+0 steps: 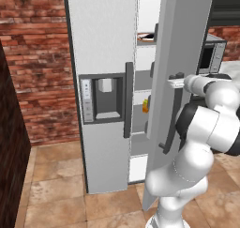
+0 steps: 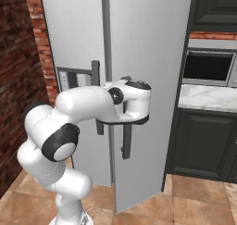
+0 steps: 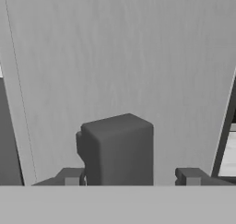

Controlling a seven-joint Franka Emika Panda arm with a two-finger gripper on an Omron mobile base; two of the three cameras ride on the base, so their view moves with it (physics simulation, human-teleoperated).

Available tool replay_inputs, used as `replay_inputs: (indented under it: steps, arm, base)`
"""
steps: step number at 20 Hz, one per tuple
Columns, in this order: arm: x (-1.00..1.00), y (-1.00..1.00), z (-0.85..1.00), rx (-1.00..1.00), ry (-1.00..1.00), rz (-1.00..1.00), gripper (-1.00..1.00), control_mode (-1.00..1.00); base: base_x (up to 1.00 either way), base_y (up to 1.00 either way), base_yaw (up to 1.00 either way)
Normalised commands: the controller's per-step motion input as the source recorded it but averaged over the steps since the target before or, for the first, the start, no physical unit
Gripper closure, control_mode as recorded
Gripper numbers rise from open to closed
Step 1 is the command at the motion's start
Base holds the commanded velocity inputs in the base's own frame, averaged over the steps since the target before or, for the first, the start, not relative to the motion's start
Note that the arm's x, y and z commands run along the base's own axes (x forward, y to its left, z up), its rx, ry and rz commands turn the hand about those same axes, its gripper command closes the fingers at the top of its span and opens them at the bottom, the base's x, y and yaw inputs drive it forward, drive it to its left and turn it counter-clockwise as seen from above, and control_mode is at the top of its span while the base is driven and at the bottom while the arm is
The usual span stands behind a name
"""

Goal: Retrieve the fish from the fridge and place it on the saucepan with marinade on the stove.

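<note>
My end effector [image 3: 131, 177] sits spread around the door handle [image 3: 117, 149] of the fridge [image 1: 101, 44], door partly ajar. I judge I'm mid-opening; next, back my open hand off the handle. I cannot make out the fish inside.

arm bent forward, hand [image 3: 131, 178] fingers spread

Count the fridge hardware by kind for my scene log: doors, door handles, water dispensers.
Fridge doors: 2, the closed left door and the partly open right door
Dark door handles: 2, left handle and right handle
Water dispensers: 1
Total: 5
</note>
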Motion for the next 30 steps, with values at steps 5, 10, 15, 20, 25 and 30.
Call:
replay_inputs:
  steps: [5, 10, 15, 20, 25, 30]
  arm:
    - [0.0, 0.0, 0.0, 0.0, 0.0, 0.0, -1.0, -1.0]
    - [-0.03, 0.0, 0.0, 0.0, 0.0, 0.0, -1.0, -1.0]
    - [-0.33, -0.04, 0.05, 0.0, 0.0, 0.0, -1.0, -1.0]
    - [-0.61, 0.0, 0.19, 0.0, 0.0, 0.0, -1.0, -1.0]
    - [-0.6, 0.1, 0.47, 0.0, 0.03, -0.1, -1.0, -1.0]
    - [-0.33, 0.44, 0.53, -0.01, 0.03, -0.24, -1.0, -1.0]
  base:
    - [0.0, 0.0, 0.0]
    - [0.0, 0.0, 0.0]
    - [0.0, 0.0, 0.0]
    - [0.0, 0.0, 0.0]
    - [0.0, 0.0, 0.0]
    - [0.0, 0.0, 0.0]
